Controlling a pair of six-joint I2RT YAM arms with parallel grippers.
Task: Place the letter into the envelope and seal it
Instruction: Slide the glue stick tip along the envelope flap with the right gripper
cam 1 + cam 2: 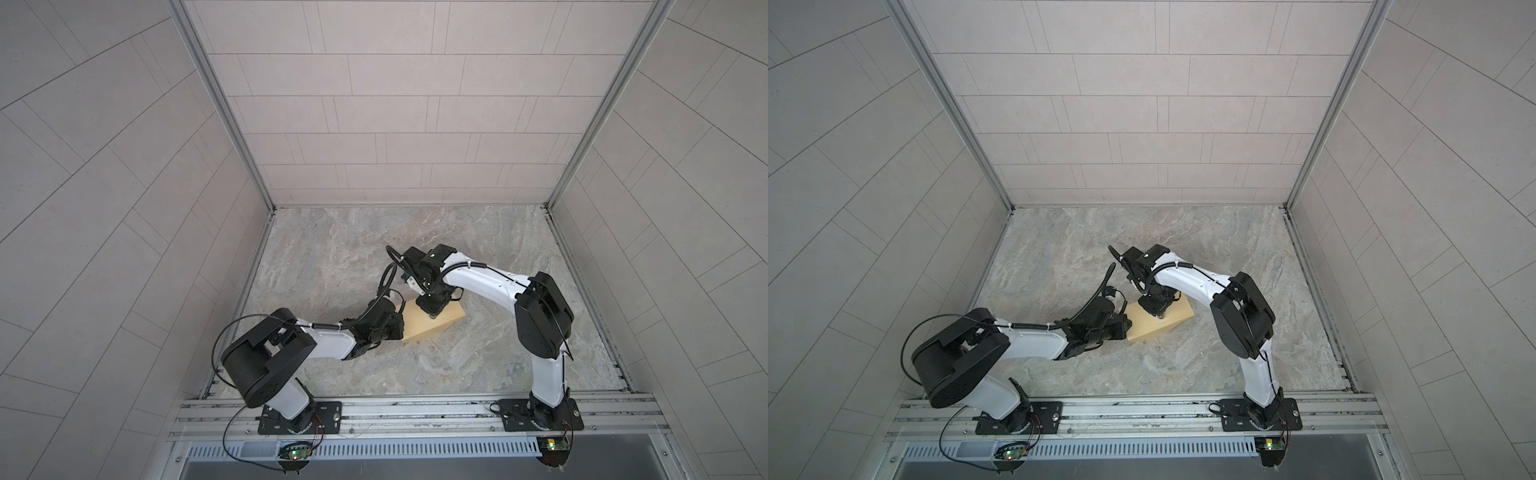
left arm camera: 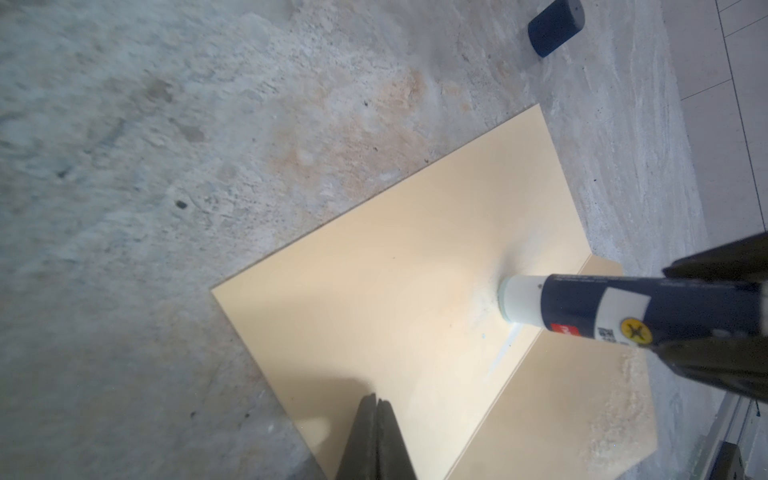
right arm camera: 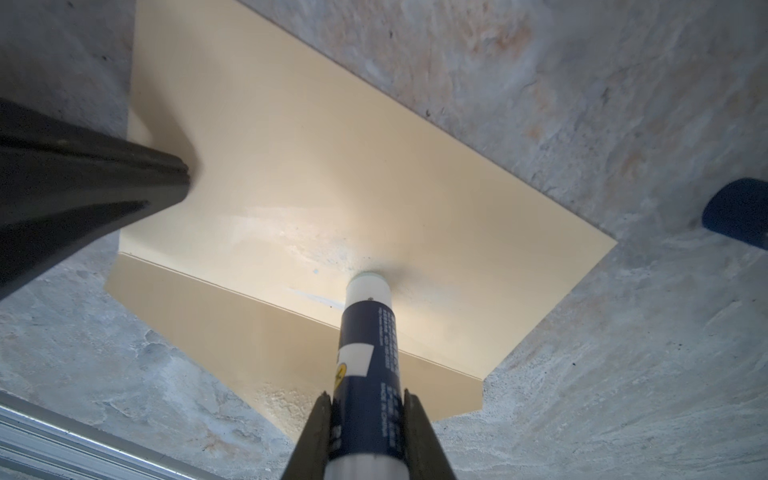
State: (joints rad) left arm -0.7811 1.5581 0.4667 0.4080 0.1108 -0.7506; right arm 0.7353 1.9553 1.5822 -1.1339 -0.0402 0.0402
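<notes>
The mustard-tan envelope (image 1: 419,330) (image 1: 1152,328) lies flat on the marbled table, its flap (image 3: 249,332) (image 2: 561,411) folded open. My right gripper (image 3: 368,395) is shut on a navy-and-white glue stick (image 3: 368,345) (image 2: 582,305). The stick's white tip touches the envelope body (image 3: 332,187) next to the flap crease, and pale glue smears show there. My left gripper (image 2: 376,400) is shut with nothing in it, and its tip rests on one end of the envelope (image 2: 395,291). The letter is out of view.
The glue stick's navy cap (image 2: 555,27) (image 3: 735,218) lies on the table beyond the envelope. Both arms meet over the middle of the table. Tiled walls close in the sides and back, and a metal rail (image 1: 415,409) runs along the front.
</notes>
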